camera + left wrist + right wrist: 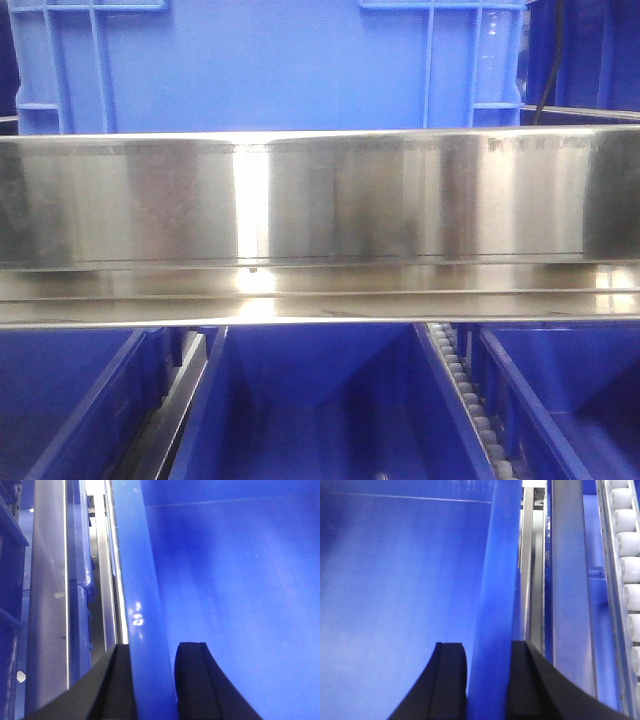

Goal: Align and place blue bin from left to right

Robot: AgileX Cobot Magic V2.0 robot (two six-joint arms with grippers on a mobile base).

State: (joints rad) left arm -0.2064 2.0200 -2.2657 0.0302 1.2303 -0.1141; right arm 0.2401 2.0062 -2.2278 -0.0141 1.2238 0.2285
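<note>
The blue bin (320, 410) sits in the middle lane below a steel shelf beam; its open inside shows in the front view. In the left wrist view my left gripper (152, 652) is shut on the bin's left wall (142, 605), one black finger outside, one inside. My right gripper (487, 652) is shut on the bin's right wall (497, 580) in the same way. Neither gripper shows in the front view.
A wide steel beam (320, 200) crosses the front view, with a large blue crate (270, 60) on the shelf above. More blue bins stand left (60, 400) and right (570, 390). A white roller track (627, 570) runs along the right side; steel rails (47, 595) run left.
</note>
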